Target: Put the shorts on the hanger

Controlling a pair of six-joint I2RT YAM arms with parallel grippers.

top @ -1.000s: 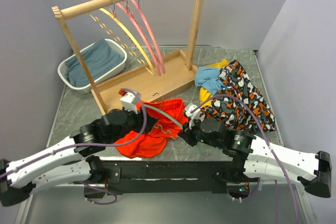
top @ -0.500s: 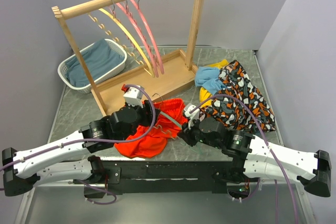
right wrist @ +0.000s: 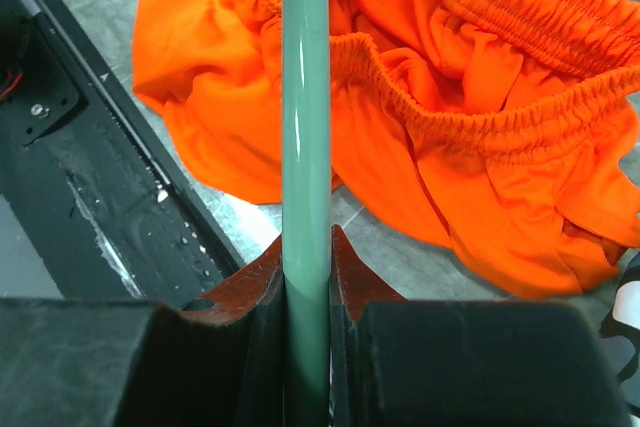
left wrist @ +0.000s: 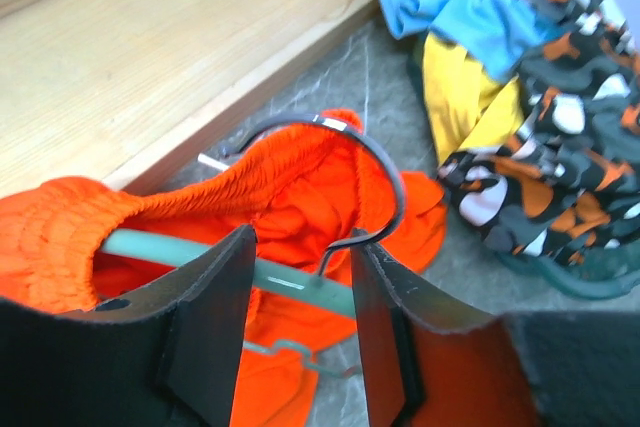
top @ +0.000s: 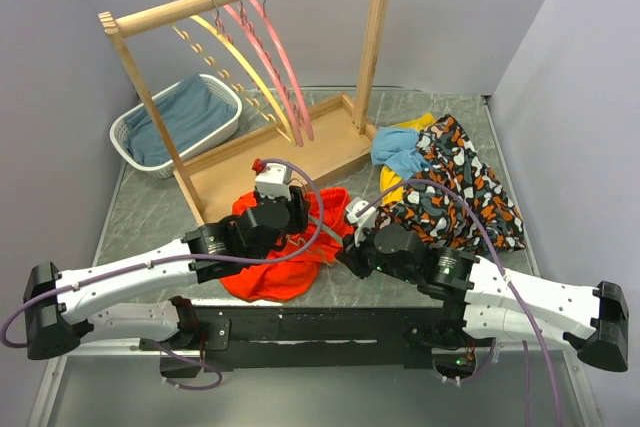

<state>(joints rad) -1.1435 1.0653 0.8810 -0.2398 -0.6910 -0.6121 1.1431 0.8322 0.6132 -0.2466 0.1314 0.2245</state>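
The orange-red shorts [top: 268, 275] lie crumpled at the table's near middle. The mint-green hanger [right wrist: 305, 97] runs into their waistband, and its metal hook [left wrist: 385, 182] arches above the shorts [left wrist: 300, 182]. My right gripper [top: 352, 239] is shut on the hanger's bar, and the right wrist view shows the jaws [right wrist: 305, 267] pinching it with the shorts [right wrist: 450, 147] beyond. My left gripper [top: 287, 215] hovers over the shorts. Its open fingers [left wrist: 300, 332] straddle the mint bar [left wrist: 285, 277] near the base of the hook, without touching it.
A wooden rack [top: 290, 162] stands behind with two pink hangers [top: 285, 67] and a yellow hanger [top: 245, 67]. A white basket [top: 128, 152] holding blue cloth sits far left. A patterned garment [top: 455, 187], light blue cloth [top: 400, 152] and yellow cloth [left wrist: 470, 87] lie to the right.
My left arm has swung right and forward over the shorts, bringing its open fingers around the hanger by the hook. My right gripper has kept its hold on the hanger.
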